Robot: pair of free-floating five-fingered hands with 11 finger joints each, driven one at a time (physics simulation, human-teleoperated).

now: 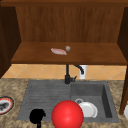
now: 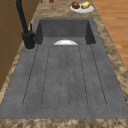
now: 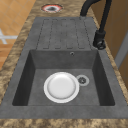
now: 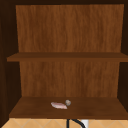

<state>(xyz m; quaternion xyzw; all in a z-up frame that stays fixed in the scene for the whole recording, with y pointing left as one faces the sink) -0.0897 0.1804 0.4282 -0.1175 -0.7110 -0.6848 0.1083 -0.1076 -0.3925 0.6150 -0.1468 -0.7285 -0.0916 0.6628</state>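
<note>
Black left robot hand (image 1: 37,116) at the sink's (image 1: 45,93) front edge — fingers' state unclear — beside a red ball (image 1: 67,114)

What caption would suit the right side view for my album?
A white plate lies in the dark sink basin beside the drain, under a black faucet.

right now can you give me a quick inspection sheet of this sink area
surface: grey sink with ribbed drainboard, set in a speckled counter
job's things: white plate flat in the basin beside the drain
clutter: red ball at the front; pink piece and small grey ball on the lower shelf; plates on the counter at both ends
hands: left hand in front of the sink
cables: nothing seen
surroundings: black faucet, wooden cabinet
</note>
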